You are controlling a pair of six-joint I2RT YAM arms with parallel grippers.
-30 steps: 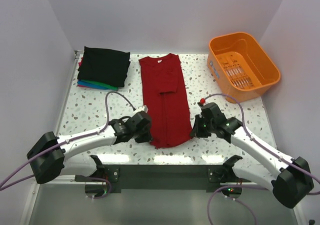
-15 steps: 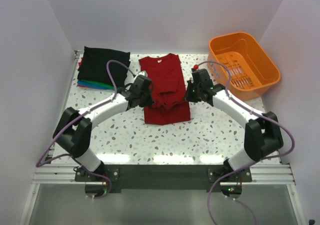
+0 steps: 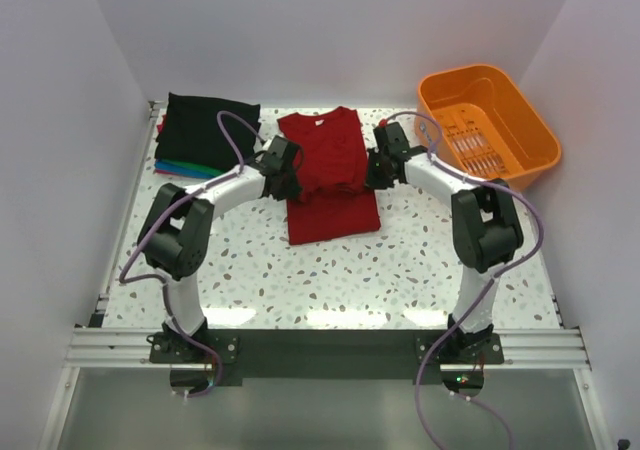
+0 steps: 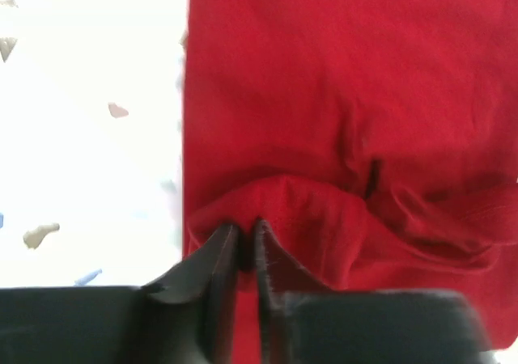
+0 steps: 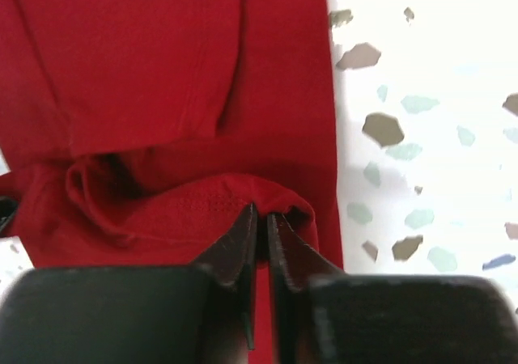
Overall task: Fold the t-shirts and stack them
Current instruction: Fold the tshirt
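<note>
Reaching from the near edge, both arms extend over the white speckled terrazzo-pattern table (image 3: 420, 260). Item one, nearest: dark red cloth short-sleeved t-shirt (image 3: 332, 220), lying mid-table as a narrow strip. Its near end is a straight doubled edge, and its upper layer is laid back toward the collar, gathering in loose wrinkles between the two grippers. Item two: left gripper (image 3: 290, 178), at the shirt's left edge. In its wrist view (image 4: 241, 236) the dark fingers stand almost together, pinching a raised ridge of the red cloth. Item three: right gripper (image 3: 370, 173), at the shirt's right edge, level with the left one. In its wrist view (image 5: 261, 217) the fingers are likewise pressed nearly closed on a rolled lip of red fabric, with bare speckled table just to the outside. Beyond the grippers the shirt's chest and collar lie flat. Item four, far left corner: stack of folded cloth t-shirts (image 3: 208, 130), black on top with teal and blue edges showing beneath, near the red shirt but apart from it. Item five, far right corner: orange plastic basket with slotted floor (image 3: 500, 98).
</note>
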